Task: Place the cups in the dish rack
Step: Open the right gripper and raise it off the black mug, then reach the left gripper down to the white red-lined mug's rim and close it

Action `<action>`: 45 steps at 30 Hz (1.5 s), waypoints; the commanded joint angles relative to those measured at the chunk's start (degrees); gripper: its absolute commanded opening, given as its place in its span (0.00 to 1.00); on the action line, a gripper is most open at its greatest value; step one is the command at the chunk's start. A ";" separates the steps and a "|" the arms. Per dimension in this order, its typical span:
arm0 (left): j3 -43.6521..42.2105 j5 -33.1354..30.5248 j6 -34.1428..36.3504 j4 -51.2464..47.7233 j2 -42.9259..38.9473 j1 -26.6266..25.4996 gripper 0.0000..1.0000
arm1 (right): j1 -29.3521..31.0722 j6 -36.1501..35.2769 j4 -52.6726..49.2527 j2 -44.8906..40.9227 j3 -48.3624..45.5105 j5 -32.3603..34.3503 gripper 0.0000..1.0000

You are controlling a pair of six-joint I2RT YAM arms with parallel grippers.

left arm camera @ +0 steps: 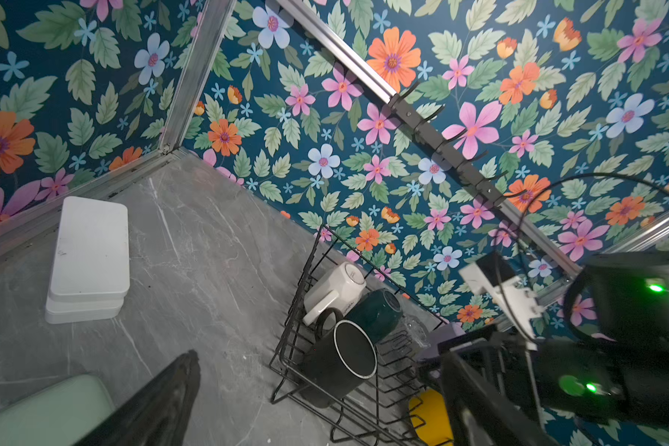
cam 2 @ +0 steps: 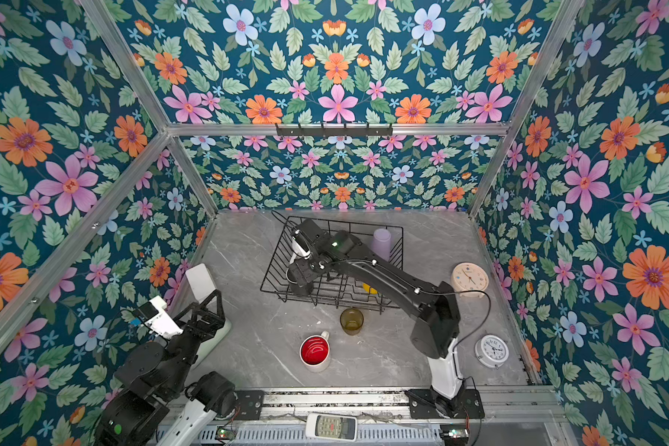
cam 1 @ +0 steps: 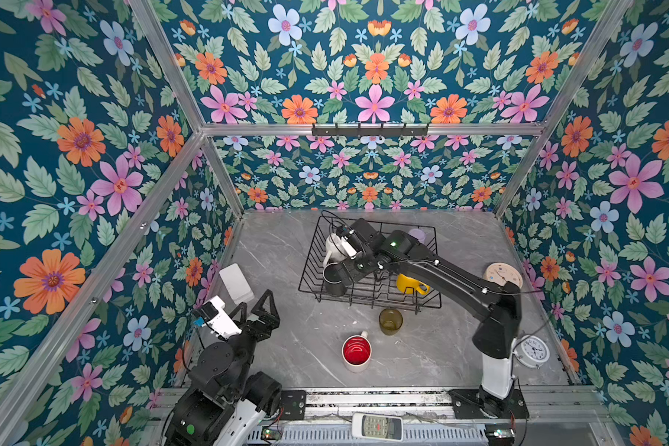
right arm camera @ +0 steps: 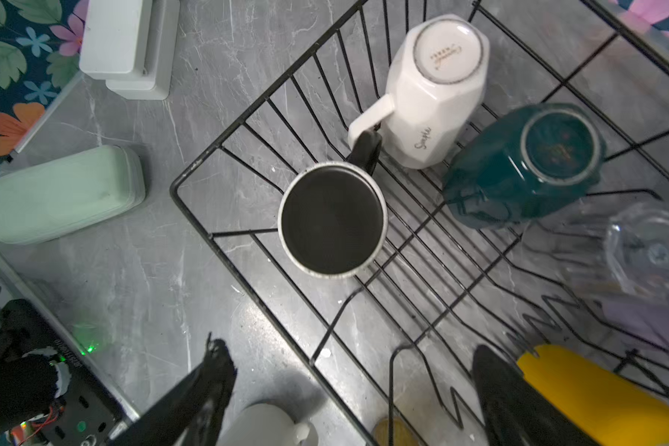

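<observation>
Cups point(cam 2: 351, 320) number eight in all: six sit in the dish rack point(cam 1: 371, 291) and two stand outside it on the desk point(cam 1: 286, 251). In the rack, one black mug point(right arm camera: 332, 220) stands upright, mouth up, in a corner. One white mug point(right arm camera: 433, 89) leans just beside it, base showing, its handle close to the black mug's handle. One dark green mug point(right arm camera: 526, 166) lies tilted next to the white one, base showing too. One clear glass point(right arm camera: 649, 251), one lilac tumbler point(right arm camera: 649, 324) and one yellow mug point(right arm camera: 603, 390) fill the rest of the rack. Outside, one amber-olive tumbler point(cam 1: 390, 320) stands upright just in front of the rack, and one red-lined white mug point(cam 1: 357, 351) stands nearer the desk's front edge.

Two arms are in view. The right tool point(right arm camera: 350, 349) hangs over the rack near the black mug, fingers spread wide and gripping nothing. The left tool point(cam 1: 256, 299) is held high at the desk's left side, also spread and empty.

Two clocks rest at the right: a beige round clock point(cam 1: 503, 274) and a white alarm clock point(cam 1: 533, 350). One white box point(left arm camera: 89, 247) and one mint-green case point(right arm camera: 62, 193) lie at the left
</observation>
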 commanded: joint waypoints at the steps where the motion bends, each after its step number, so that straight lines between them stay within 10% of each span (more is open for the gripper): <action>1: 0.91 4.39 -0.24 -0.39 3.32 -0.05 0.96 | -1.42 4.64 6.97 -6.98 -8.45 -2.57 0.95; 13: 4.31 22.75 -1.01 -6.36 20.65 0.01 0.75 | -9.83 11.75 13.16 -30.94 -33.30 -4.76 0.95; 23: 0.10 36.39 -2.52 -1.68 25.09 -0.61 0.65 | -10.60 12.12 13.32 -33.68 -36.90 -4.58 0.95; 45: -0.43 21.14 -9.26 -4.47 40.55 -29.55 0.63 | -10.56 11.59 12.90 -32.04 -35.93 -4.32 0.95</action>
